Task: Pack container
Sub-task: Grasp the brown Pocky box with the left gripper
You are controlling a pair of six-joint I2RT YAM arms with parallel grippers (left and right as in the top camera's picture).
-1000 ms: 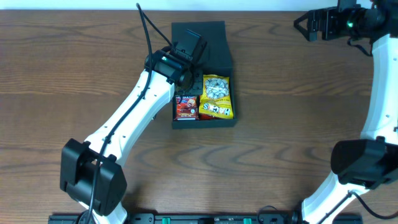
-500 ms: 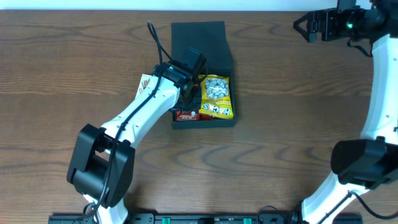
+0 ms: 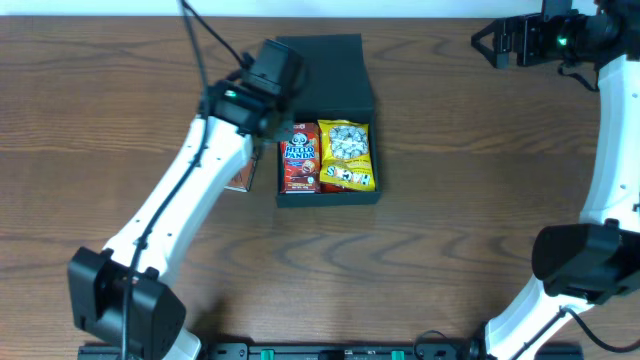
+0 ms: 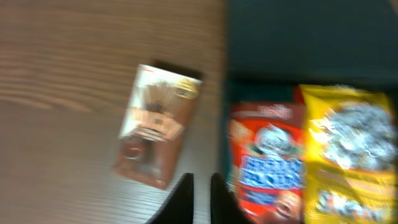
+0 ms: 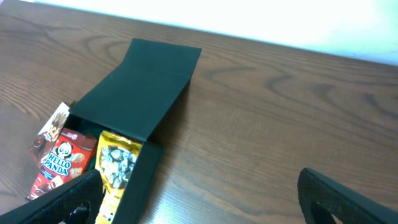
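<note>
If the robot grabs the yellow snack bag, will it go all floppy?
Probably a bit: the yellow bag looks like a thin, puffy pouch, so it may sag and crinkle. It likely weighs little for its size. Its glossy film might slip when squeezed. Lying flat in the box, it shouldn't roll.

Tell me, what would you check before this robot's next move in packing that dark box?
1. Container lid open: ok.
2. Red packet and yellow packet lying inside: ok.
3. Brown packet packed: not ok, it lies on the table beside the container.
4. Left gripper free to pick: ok, fingers nearly together, nothing between them.
5. Right gripper out of the way: ok, open and well off to the side.
6. Room inside for the brown packet: cannot tell.
</note>
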